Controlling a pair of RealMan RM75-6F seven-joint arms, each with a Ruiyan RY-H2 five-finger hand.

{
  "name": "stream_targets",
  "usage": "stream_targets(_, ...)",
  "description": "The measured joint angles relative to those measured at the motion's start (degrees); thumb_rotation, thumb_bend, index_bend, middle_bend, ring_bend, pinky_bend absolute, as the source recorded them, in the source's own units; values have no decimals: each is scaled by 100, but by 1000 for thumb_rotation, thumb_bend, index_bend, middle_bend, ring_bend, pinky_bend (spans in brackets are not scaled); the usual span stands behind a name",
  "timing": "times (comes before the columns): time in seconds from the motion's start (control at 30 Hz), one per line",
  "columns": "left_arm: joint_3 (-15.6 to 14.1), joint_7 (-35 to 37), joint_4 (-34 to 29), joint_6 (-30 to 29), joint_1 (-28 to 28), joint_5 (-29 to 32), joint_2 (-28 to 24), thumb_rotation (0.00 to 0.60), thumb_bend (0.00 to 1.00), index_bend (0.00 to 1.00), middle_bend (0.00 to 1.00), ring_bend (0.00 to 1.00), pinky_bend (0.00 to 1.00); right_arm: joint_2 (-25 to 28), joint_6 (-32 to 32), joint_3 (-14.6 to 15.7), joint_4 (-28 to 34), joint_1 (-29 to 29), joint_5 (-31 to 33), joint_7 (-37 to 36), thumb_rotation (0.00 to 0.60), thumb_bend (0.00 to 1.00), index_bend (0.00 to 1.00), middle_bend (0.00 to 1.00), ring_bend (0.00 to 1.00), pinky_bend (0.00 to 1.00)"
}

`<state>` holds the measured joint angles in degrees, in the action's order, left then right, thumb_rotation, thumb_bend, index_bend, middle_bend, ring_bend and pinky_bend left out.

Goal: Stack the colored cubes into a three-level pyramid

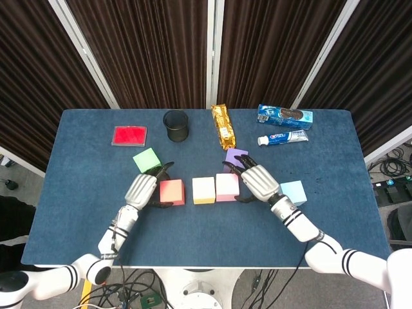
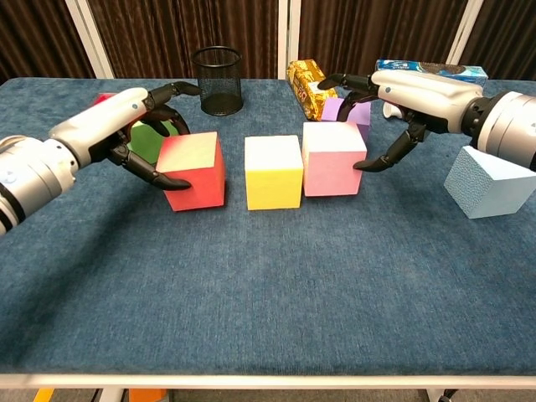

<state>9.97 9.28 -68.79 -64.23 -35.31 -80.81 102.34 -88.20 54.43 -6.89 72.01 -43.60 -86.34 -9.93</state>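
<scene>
Now the base row is forming at frame centre: the left hand [image 2: 138, 126] is cupping the red cube [image 2: 193, 170] from its outer side, and the right hand [image 2: 394, 105] is clamping fingers around the pink cube [image 2: 333, 157], which is nearly touching the yellow cube [image 2: 273, 171]. Both should be pressing inward evenly, keeping faces square, closing the remaining red-yellow gap. Being cubes, they are showing no long axis; the red one is sitting slightly skewed.

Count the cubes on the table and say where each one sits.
6. Red cube, yellow cube and pink cube form a row at centre. Green cube sits behind the red, purple cube behind the pink, light blue cube to the right.
</scene>
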Motion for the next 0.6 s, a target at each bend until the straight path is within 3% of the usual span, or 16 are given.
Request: stream_targets(0.6, -20, 164, 410, -46, -47, 12, 298, 600, 122, 81, 527, 178, 271, -192, -9, 94, -263, -101, -48, -95, 600, 238, 0, 436, 0, 0)
